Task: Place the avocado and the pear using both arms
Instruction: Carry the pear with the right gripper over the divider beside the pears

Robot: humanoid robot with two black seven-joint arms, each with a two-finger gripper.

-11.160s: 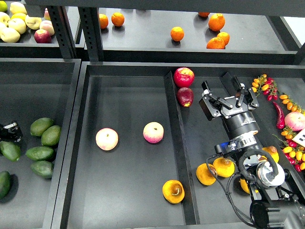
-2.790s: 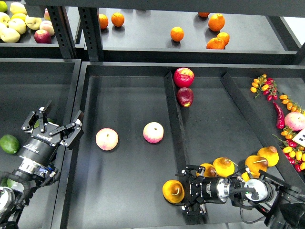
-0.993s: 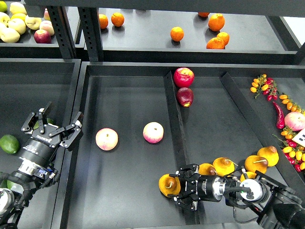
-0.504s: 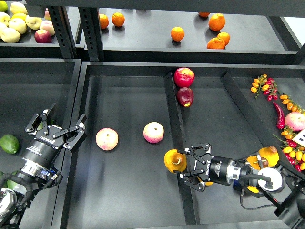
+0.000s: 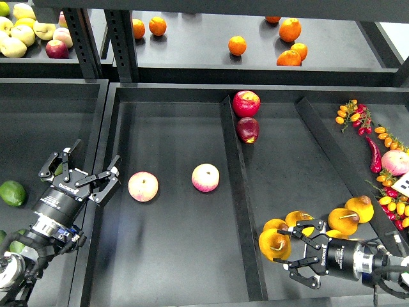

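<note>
My right gripper (image 5: 292, 251) comes in from the lower right and is shut on the golden pear (image 5: 275, 245), its fingers on the pear's right half. The pear is in the right compartment, just right of the divider (image 5: 238, 192) and beside several other pears (image 5: 300, 220). My left gripper (image 5: 80, 171) is open over the left bin's right edge. A sliver of a green avocado (image 5: 59, 170) shows under its fingers. Another avocado (image 5: 11, 192) lies to its left. More green is mostly hidden by the arm (image 5: 16, 244).
Two pink-cream peaches (image 5: 143, 186) (image 5: 206, 177) lie in the middle tray. Two red apples (image 5: 246, 102) (image 5: 248, 129) sit at the back of the right compartment. Small peppers and tomatoes (image 5: 383, 144) line the far right. Oranges (image 5: 238, 45) and apples (image 5: 19, 35) are on the upper shelf.
My right gripper has carried the pear up out of the middle tray, over the divider, and down into the right compartment. My left gripper has shifted slightly right and stays open.
</note>
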